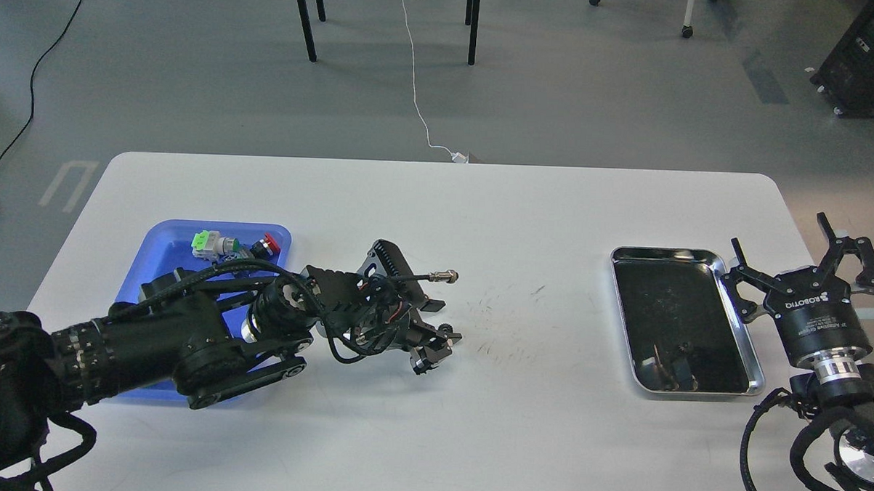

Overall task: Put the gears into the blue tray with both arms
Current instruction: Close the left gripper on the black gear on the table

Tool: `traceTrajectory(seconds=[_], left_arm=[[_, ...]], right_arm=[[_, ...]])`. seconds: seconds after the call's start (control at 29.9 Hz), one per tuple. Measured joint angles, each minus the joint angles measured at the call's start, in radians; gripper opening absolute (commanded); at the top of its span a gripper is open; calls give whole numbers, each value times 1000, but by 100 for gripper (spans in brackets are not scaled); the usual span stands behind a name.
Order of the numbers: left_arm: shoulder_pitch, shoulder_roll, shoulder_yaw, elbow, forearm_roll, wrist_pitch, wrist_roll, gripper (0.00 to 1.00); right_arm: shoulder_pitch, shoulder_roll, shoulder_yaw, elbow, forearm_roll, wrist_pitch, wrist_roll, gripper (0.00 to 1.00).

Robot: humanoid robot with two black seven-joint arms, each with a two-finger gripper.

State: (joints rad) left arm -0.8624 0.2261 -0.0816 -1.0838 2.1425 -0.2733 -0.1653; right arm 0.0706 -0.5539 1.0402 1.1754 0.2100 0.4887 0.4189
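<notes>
White bench [430, 434] across lower two thirds of frame, grey floor above. Blue tray [162, 254] at left of centre, partly covered by left arm [186, 338]. Inside tray at its upper edge: green-cap switch [206, 243] and red-cap switch [266, 245], lying close side by side. No gears visible inside tray, though much of tray bottom hidden under arm.

Left arm enters from lower left, reaches right across tray. Left claw [441, 341] low over bench just right of tray, near frame centre, fingers pointing right. Small black toothed gear [445, 329] between fingertips, apparently pinched; contact too dark to confirm fully. Metal-tipped cable plug [444, 276] sticks out above claw, up and to the right. Faint dark scuff marks [507, 320] on bench right of claw.

Steel tray [743, 336] at right of centre, dark reflective bottom, well apart from blue tray. A few small dark shapes near its lower edge, too unclear to name.

Right arm [831, 404] comes in from lower right corner. Right claw [796, 258] raised just right of steel tray, pointing toward top of frame, fingers spread wide, holding nothing. "ROBOTIQ" lettering readable on its body.

Floor at top: black chair or table legs [307, 23], white cable [417, 85] running down to bench far edge, black cable at upper left, black case on castors at upper right.
</notes>
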Motion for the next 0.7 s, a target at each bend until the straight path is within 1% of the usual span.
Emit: traceTrajectory(seconds=[0.17,0.2,0.27,0.3,0.4,0.6,0.7], left_arm=[[3,2,0,1,-1,0,4,38],[3,2,0,1,-1,0,4,36],[3,2,0,1,-1,0,4,25],[3,2,0,1,-1,0,4,22],[5,1,0,1,1,-1,2,16],[3,13,-5,-12,1,-2,-1,13],[-5,49,-19,-56,-6,-1,-3,13]], right_arm=[[0,0,1,0,0,0,2,99],[0,0,2,0,0,0,3,99],[0,0,6,-2,0,0,6,99],[0,0,7,-4,0,0,7,99],[0,-6,11,-7,0,0,8,99],[0,-10,21,-9,0,0,8,99],[0,-10,27,-9,0,0,8,99]])
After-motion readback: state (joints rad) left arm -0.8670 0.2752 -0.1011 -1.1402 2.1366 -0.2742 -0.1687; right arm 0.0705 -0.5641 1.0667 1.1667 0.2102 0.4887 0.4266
